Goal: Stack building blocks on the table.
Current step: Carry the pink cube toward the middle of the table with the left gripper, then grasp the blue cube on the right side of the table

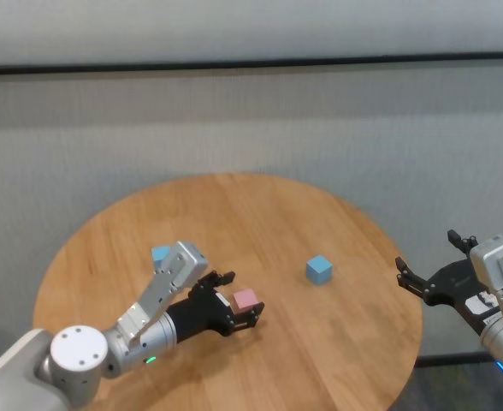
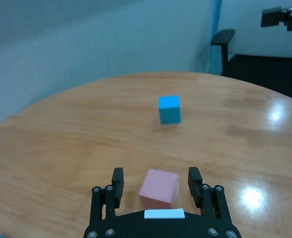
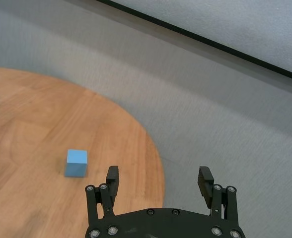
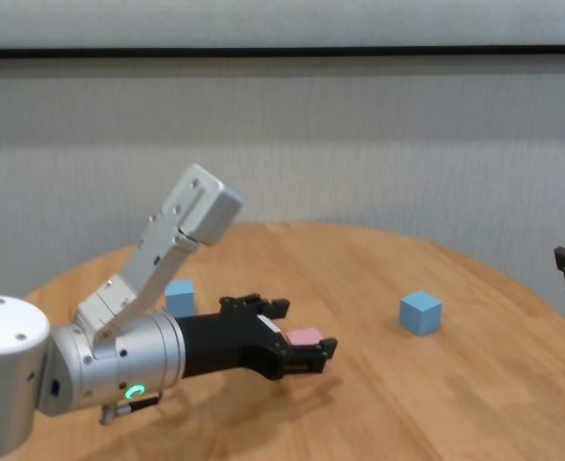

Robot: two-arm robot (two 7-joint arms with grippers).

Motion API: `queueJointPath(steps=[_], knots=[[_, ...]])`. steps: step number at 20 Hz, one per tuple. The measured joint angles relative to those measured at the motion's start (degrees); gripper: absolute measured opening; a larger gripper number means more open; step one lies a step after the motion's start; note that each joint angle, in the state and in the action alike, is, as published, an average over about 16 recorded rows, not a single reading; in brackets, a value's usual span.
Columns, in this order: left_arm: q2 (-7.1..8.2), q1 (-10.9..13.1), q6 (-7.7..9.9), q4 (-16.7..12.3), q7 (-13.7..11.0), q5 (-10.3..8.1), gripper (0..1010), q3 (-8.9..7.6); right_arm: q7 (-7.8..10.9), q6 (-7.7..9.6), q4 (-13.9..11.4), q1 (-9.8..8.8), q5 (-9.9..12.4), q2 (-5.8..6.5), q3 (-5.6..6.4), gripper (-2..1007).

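The pale pink block [image 1: 245, 300] [image 2: 158, 189] [image 4: 305, 337] rests on the round wooden table [image 1: 234, 210], slightly skewed between the fingers of my left gripper [image 1: 241, 300] [image 2: 156, 184] [image 4: 297, 334]. That gripper is open, with a small gap on each side of the block. One light blue block [image 1: 319, 270] [image 2: 169, 109] [image 3: 76, 162] [image 4: 421, 313] stands alone right of centre. Another light blue block [image 1: 161, 254] [image 4: 179, 296] sits behind my left forearm. My right gripper [image 1: 435, 257] [image 3: 159, 179] hovers open and empty just past the table's right edge.
A grey wall [image 1: 251, 120] rises behind the table. A dark chair [image 2: 223, 39] stands off beyond the far rim in the left wrist view. Bare wood lies between the pink block and the lone blue block.
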Motion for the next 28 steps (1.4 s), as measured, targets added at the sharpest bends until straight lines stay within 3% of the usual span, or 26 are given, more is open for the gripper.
queueJointPath(steps=[7,15,21,28], knots=[[3.57,3.23,2.56,-8.02,1.00,-2.24,955,-2.59,0.00,0.00,0.00,0.00,0.00,0.00,0.00,1001],[8.78,8.16,4.84,-16.91,2.78,-4.44,1000,-5.67,0.00,0.00,0.00,0.00,0.00,0.00,0.00,1001],[10.94,10.43,5.35,-19.62,3.66,-4.65,1000,-6.62,0.01,0.00,0.00,0.00,0.00,0.00,0.00,1001],[11.49,11.13,5.50,-20.12,4.04,-4.36,1000,-6.73,1.55,-0.83,0.68,0.21,0.98,-0.11,0.86,1001]])
